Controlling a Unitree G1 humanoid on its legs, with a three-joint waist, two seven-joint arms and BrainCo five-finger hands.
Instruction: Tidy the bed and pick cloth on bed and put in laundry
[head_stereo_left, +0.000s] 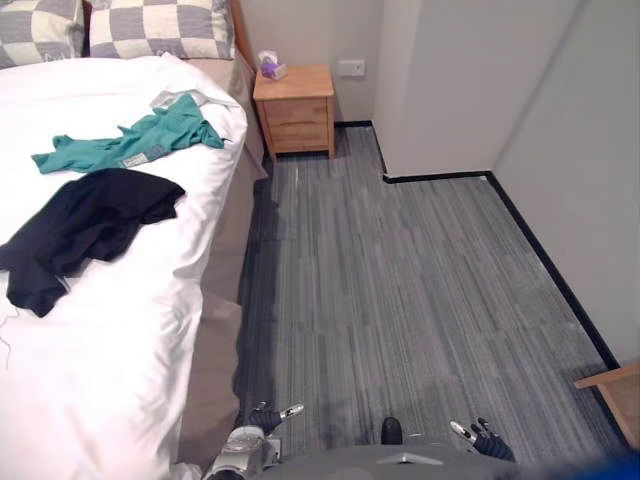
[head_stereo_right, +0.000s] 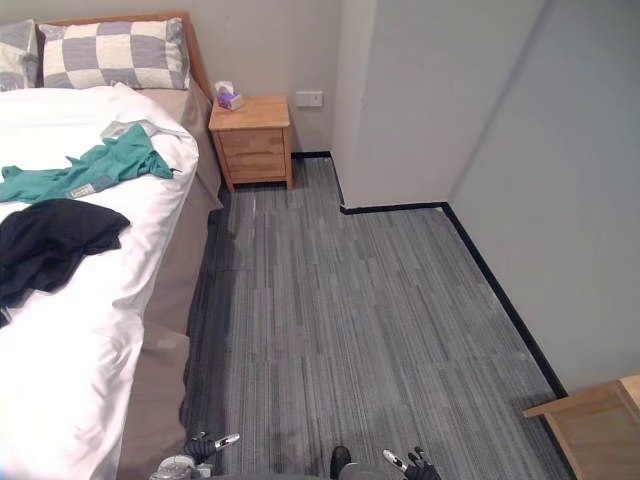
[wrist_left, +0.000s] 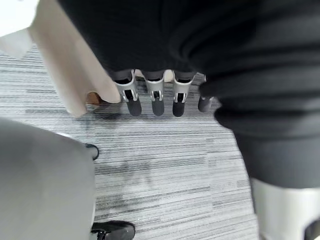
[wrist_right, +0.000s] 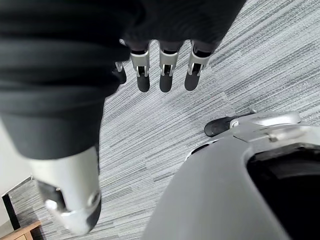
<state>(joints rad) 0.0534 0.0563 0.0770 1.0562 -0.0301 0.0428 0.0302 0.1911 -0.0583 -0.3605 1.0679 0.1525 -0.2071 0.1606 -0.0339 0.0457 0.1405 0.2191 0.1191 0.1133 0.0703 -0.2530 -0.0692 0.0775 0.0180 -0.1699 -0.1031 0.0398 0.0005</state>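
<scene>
You are looking down at a bed (head_stereo_left: 120, 350) under a white cover, with two garments lying on it. A teal garment (head_stereo_left: 135, 143) is stretching across the mattress. Its long axis is running from the bed's middle out toward the edge nearest the bedside table (head_stereo_left: 295, 110). A pale label patch (head_stereo_left: 148, 158) is showing on it, but its print is too small to read. Just below it a black garment (head_stereo_left: 85, 225) is sprawling on a diagonal, with one end near the bed's edge and the other trailing toward the foot on your left. A small grey-white cloth (head_stereo_left: 185, 98) is peeking out just above the teal one. Checked pillows (head_stereo_left: 160, 28) are leaning at the headboard.

A tissue box (head_stereo_left: 271, 68) is sitting on the wooden table, and a wall socket (head_stereo_left: 351, 68) is showing beside it. Grey striped carpet (head_stereo_left: 400, 280) is covering the floor, with a black skirting (head_stereo_left: 550, 265) edging the pale walls. A wooden corner (head_stereo_left: 615, 395) is jutting in at the lower right.

Your left hand (head_stereo_left: 265, 418) and right hand (head_stereo_left: 487, 440) are hanging low over the carpet, well apart from the clothes. The left hand's fingers (wrist_left: 157, 100) and the right's (wrist_right: 167, 75) are hanging straight, gripping nothing.
</scene>
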